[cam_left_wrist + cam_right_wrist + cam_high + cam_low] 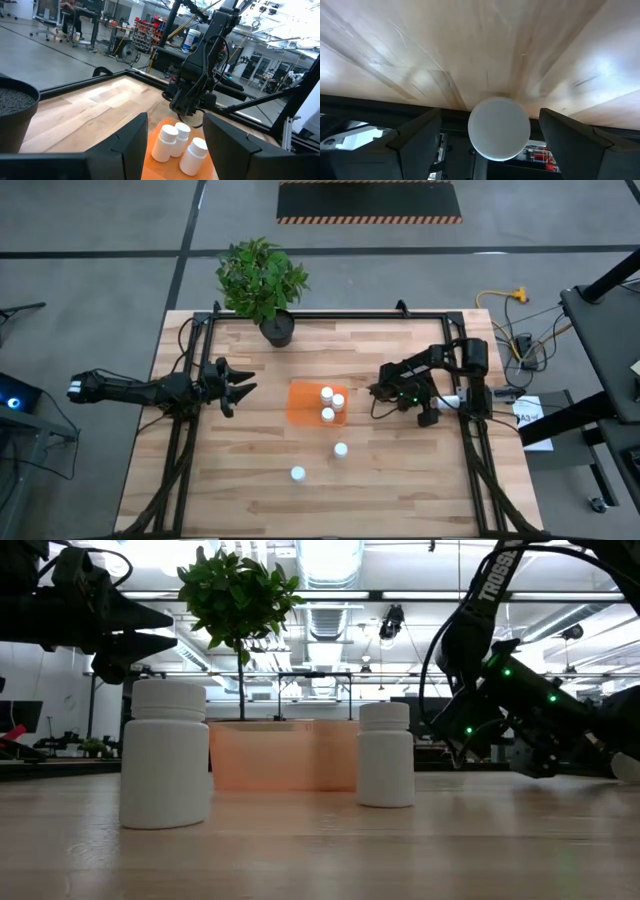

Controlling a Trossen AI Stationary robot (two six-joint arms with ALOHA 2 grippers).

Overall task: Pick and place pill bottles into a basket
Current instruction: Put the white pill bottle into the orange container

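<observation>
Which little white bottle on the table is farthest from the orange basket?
The pill bottle lying on its side at the right gripper. The other two loose ones stand in front of the basket, and three sit inside.

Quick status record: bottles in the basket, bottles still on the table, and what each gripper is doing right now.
in basket: three pill bottles in the orange basket
on table: three pill bottles two standing upright nearer the front edge and one lying on its side at the right gripper
left gripper: jaws open, empty, left of the basket
right gripper: jaws wide open around a white bottle cap, not closed on it
</observation>
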